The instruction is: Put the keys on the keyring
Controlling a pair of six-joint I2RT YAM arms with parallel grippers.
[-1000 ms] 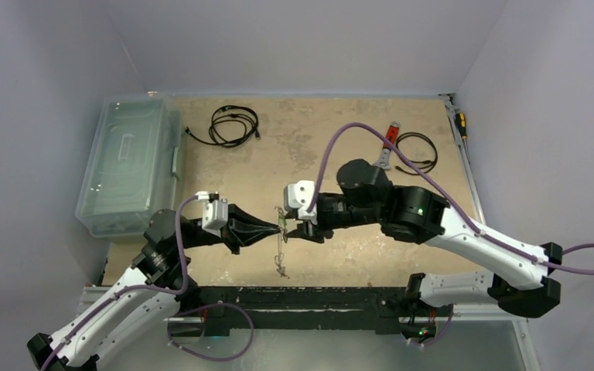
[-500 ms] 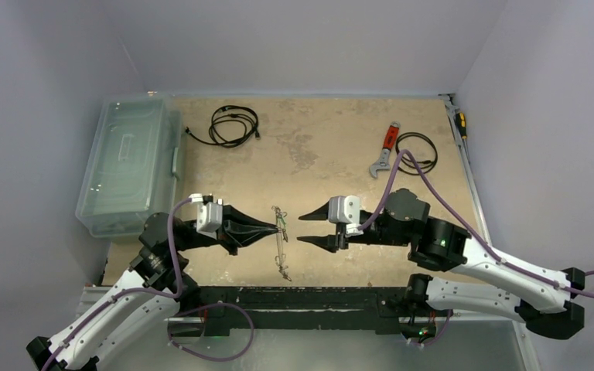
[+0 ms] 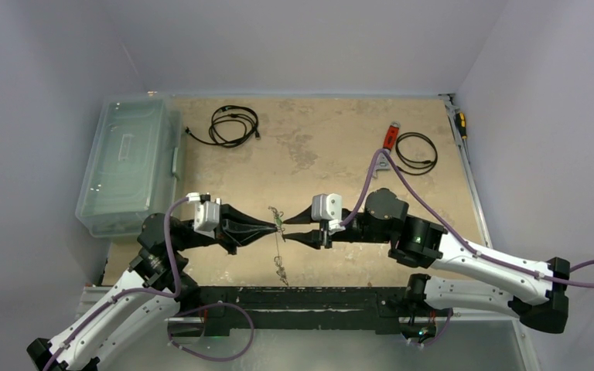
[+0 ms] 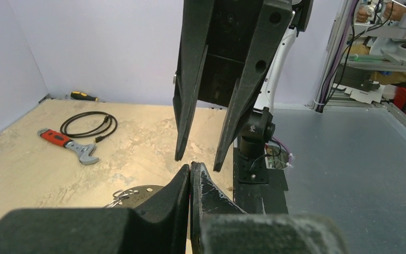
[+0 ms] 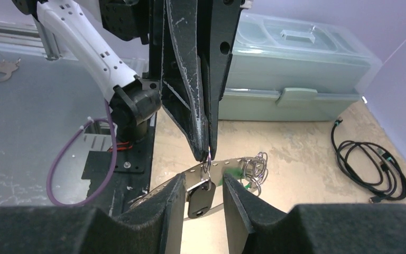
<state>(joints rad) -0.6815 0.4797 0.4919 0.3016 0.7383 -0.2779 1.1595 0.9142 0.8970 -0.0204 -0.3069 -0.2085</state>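
Observation:
The keyring [image 5: 231,163] is a flat grey metal band with holes. It hangs as a thin line [image 3: 279,249] from my left gripper [image 3: 280,224], which is shut on its top edge. A black-tagged key [image 5: 201,199] dangles from a small ring right below that pinch. It sits between the fingers of my right gripper [image 5: 201,193], which stand apart on either side of it. A green key [image 5: 233,173] shows blurred behind the band, beside a cluster of small rings [image 5: 255,166]. In the left wrist view my left gripper [image 4: 190,168] is pressed shut, with the right fingers [image 4: 189,106] straddling its tip.
A clear lidded box [image 3: 128,162] stands at the left edge. A black cable [image 3: 233,124] lies at the back. A red-handled wrench [image 4: 66,144], another coiled cable [image 3: 416,151] and a screwdriver [image 3: 459,124] lie at the back right.
My right gripper pulled back to the right with its jaws wide, then came in again with the jaws narrower around the hanging black key. The left gripper stayed shut in place.

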